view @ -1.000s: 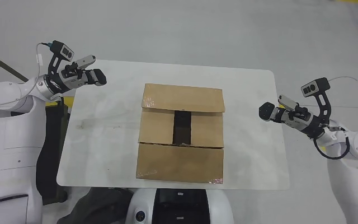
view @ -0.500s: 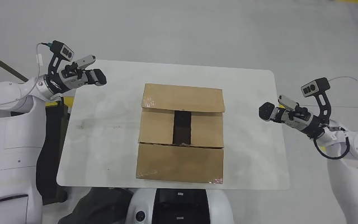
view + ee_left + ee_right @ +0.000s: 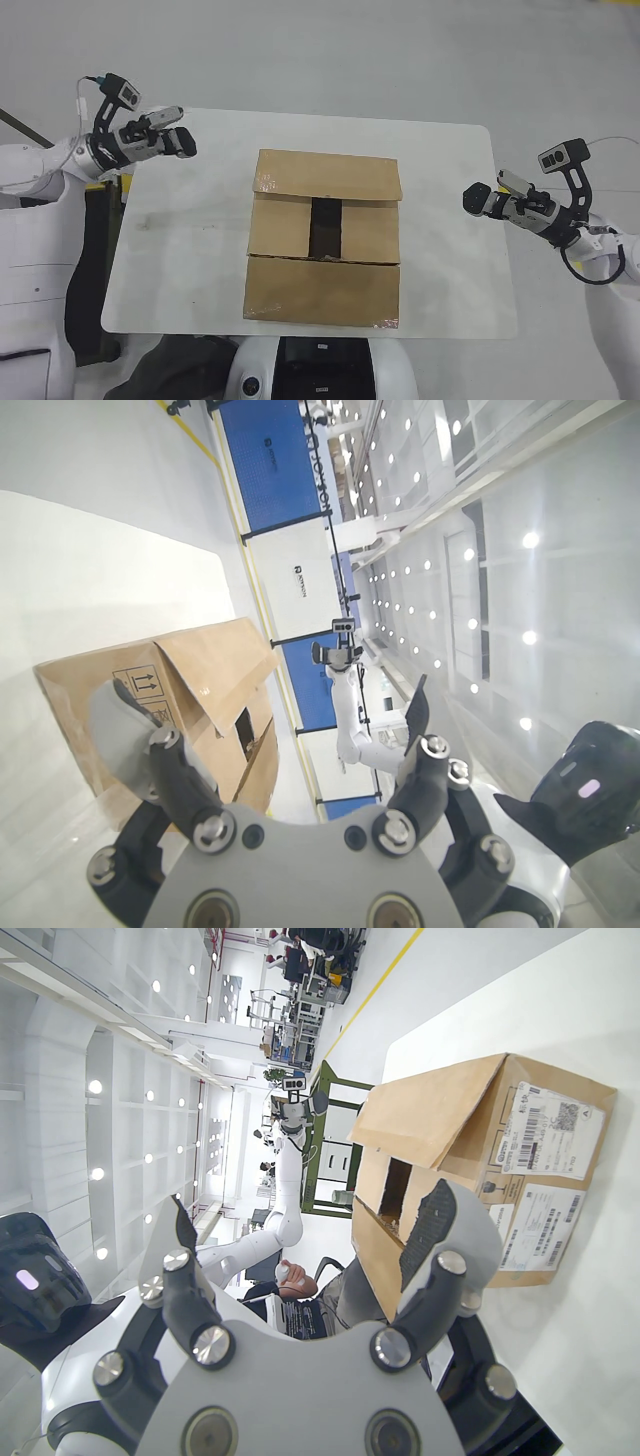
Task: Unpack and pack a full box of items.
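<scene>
While the left tool (image 3: 183,143) is held released and empty over the far left corner of the table (image 3: 450,290), the right tool (image 3: 472,198) is held the same way, fingers spread and nothing gripped, over the right edge. Both are kept well apart from the box (image 3: 283,227).

The box is set mid-table, roughly square to it. Its two outer flaps, far (image 3: 328,175) and near (image 3: 320,290), are seen tilted up and outward. The inner flaps are seen folded down, with a dark slot (image 3: 326,228) left between them.

Step judged: the very start of unpacking. No item is laid out on the table, and the box has not been opened fully.

Next move, as judged: only the left tool is to be brought in to the box's left side, while the right is kept where it is. The inner flaps are later to be caught at the slot edge and folded back, one per side. The outer flaps are to be kept from dropping back in.

Hard to make out:
- The contents are hidden, since nothing can be resolved through the slot.
- How full the box is cannot be told.
- Whether tape remains on the flaps cannot be told.
</scene>
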